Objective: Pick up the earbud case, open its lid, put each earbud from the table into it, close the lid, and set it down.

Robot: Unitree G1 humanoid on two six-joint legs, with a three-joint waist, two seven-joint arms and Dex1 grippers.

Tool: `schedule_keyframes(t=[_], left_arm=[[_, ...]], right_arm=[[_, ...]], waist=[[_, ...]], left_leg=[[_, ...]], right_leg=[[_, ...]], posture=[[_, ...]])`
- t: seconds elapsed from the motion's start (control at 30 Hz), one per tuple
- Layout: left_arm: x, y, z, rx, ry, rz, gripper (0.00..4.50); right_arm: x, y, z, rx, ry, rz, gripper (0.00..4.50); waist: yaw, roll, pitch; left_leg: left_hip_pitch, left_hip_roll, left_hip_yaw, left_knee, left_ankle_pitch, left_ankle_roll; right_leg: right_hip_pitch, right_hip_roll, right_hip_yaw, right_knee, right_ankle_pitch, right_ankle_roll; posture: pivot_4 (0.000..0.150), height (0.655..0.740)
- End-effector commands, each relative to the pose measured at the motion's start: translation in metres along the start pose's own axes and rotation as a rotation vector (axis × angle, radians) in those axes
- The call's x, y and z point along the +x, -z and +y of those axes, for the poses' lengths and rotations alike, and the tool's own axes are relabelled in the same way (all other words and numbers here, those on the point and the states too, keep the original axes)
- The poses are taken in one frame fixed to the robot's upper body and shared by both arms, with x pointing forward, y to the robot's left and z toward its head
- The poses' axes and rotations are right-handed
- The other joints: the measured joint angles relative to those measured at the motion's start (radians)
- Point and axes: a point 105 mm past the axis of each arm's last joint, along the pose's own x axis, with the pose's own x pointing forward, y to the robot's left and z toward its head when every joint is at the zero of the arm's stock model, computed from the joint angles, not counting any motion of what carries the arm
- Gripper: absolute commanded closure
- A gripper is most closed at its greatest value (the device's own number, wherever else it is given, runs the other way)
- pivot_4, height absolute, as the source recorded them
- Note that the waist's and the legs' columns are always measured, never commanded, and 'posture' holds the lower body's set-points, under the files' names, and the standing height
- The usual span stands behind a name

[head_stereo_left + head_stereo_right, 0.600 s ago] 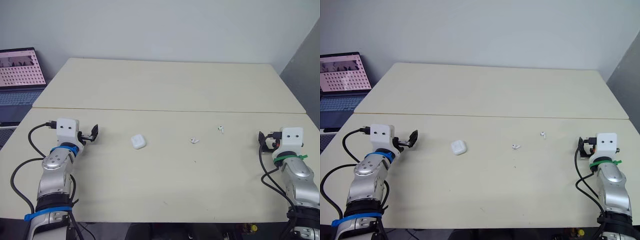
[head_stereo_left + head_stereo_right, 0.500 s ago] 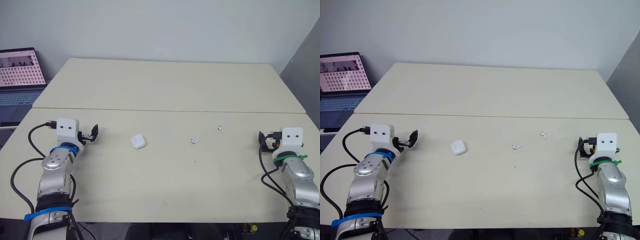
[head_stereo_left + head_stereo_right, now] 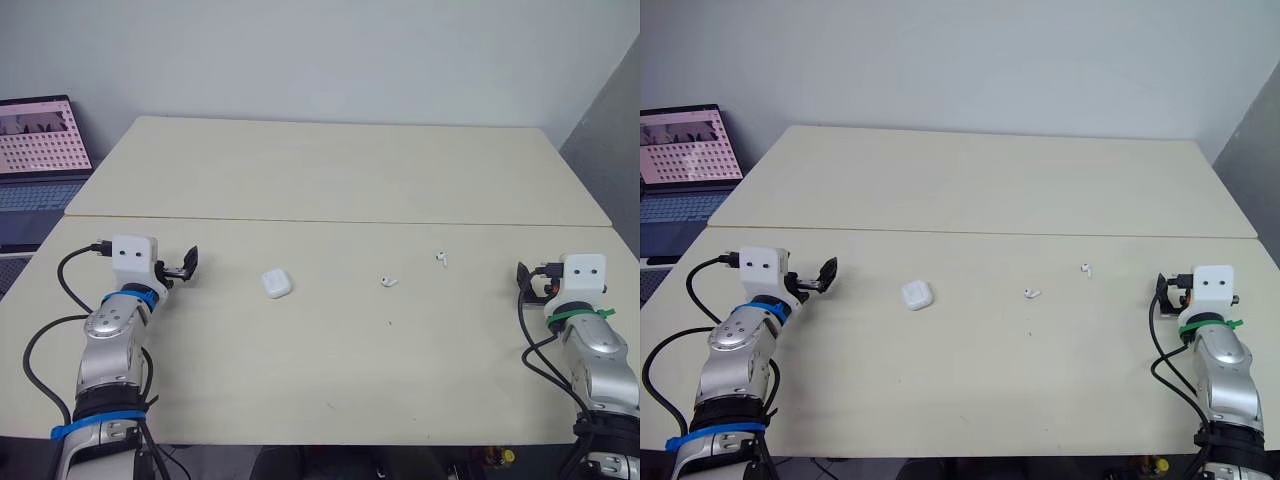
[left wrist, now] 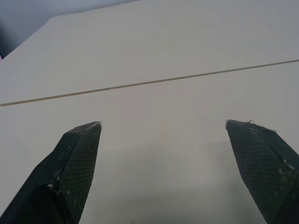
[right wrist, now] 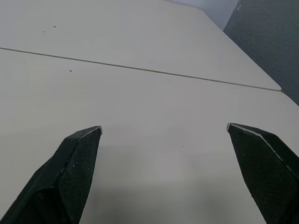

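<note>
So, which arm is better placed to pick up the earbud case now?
Left, I think: the open left tool is near the earbud case; the right tool is much farther from it.

Head stereo pair above table (image 3: 330, 170); wrist cameras low.

1. The table (image 3: 330, 170) is pale cream, and a thin seam (image 3: 340, 222) runs across it from the left edge to the right edge.
2. The white earbud case (image 3: 276, 283) lies on the near side of the seam, left of the middle, lid shut.
3. One earbud (image 3: 388, 281) lies apart from the case, near the middle.
4. The other earbud (image 3: 441, 258) lies further toward the right edge, slightly closer to the seam.
</note>
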Motion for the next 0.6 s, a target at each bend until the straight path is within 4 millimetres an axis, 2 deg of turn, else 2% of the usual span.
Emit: schedule_keyframes(t=[0.03,0.23,0.37,0.5,0.6], left_arm=[[0.002,-0.016,0.007,0.019,-0.009,-0.055,0.03],[0.003,-0.019,0.008,0.016,0.006,-0.06,0.03],[-0.001,-0.04,0.003,-0.016,0.135,-0.118,0.03],[-0.007,-0.067,-0.016,-0.011,0.36,-0.135,0.03],[-0.017,-0.085,-0.042,0.001,0.586,-0.109,0.03]], right_arm=[[0.0,-0.014,-0.008,-0.003,0.031,-0.053,0.0],[-0.001,-0.016,-0.008,-0.004,0.034,-0.06,0.0],[0.004,-0.032,-0.004,-0.03,-0.019,-0.099,0.0],[0.012,-0.056,0.017,-0.074,-0.194,-0.148,0.0],[0.013,-0.077,0.054,-0.078,-0.44,-0.191,0.0]], waist=[[0.0,0.0,0.0],[0.0,0.0,0.0],[0.0,0.0,0.0],[-0.002,0.0,0.0],[-0.004,0.0,0.0]], left_leg=[[0.0,0.0,0.0,0.0,0.0,0.0],[0.0,0.0,0.0,0.0,0.0,0.0],[0.0,0.0,0.0,0.0,0.0,0.0],[0.0,0.0,0.001,0.0,0.0,0.0],[0.001,0.0,0.001,0.0,0.0,0.0]], right_leg=[[0.0,0.0,0.0,0.0,0.0,0.0],[0.0,0.0,0.0,0.0,0.0,0.0],[0.0,0.0,0.0,0.0,0.0,0.0],[0.0,0.0,0.0,0.0,0.0,0.0],[0.0,0.001,0.0,0.001,0.0,0.0]], posture=[[0.15,0.74],[0.15,0.74],[0.15,0.74],[0.15,0.74],[0.15,0.74]])
